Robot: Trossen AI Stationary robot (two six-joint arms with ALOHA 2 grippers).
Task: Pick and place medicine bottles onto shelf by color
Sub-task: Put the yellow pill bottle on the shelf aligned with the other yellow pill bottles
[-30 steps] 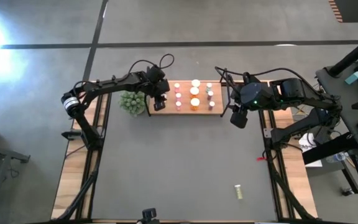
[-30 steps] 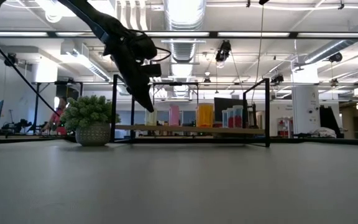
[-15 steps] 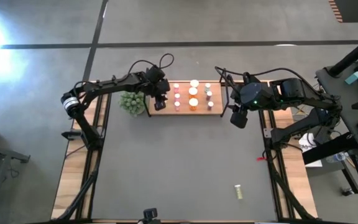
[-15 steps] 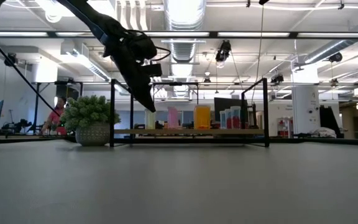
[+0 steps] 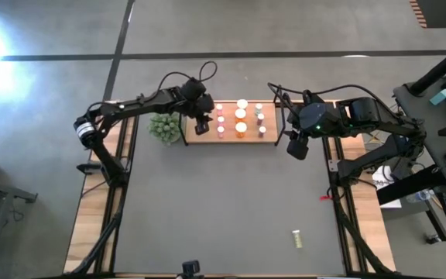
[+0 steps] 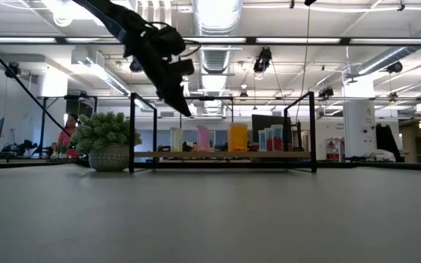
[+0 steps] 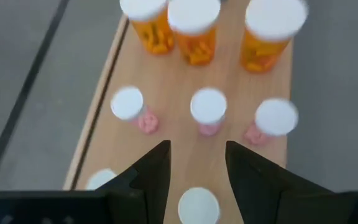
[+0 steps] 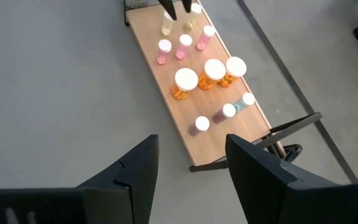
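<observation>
The wooden shelf (image 5: 229, 139) stands at the far middle of the mat and holds several white-capped medicine bottles upright. There are three orange ones (image 7: 194, 28), three pink ones (image 7: 208, 107) and pale ones at its left end (image 7: 197, 204). My left gripper (image 7: 197, 171) is open and empty above the shelf's left end (image 5: 202, 124), over a pale bottle. My right gripper (image 8: 188, 174) is open and empty above the mat, just off the shelf's right end (image 5: 295, 147). One yellow-green bottle (image 5: 296, 239) lies on its side on the mat at the near right.
A small spiky green plant (image 5: 164, 128) in a pot stands just left of the shelf, beside my left arm. Black frame uprights (image 6: 132, 131) rise at both of the shelf's short ends. The dark grey mat (image 5: 223, 201) stretches out nearer than the shelf.
My left gripper has risen from beside the pale bottle at the shelf's left end and has shifted a little toward the table's right. The bottle stays upright on the shelf.
</observation>
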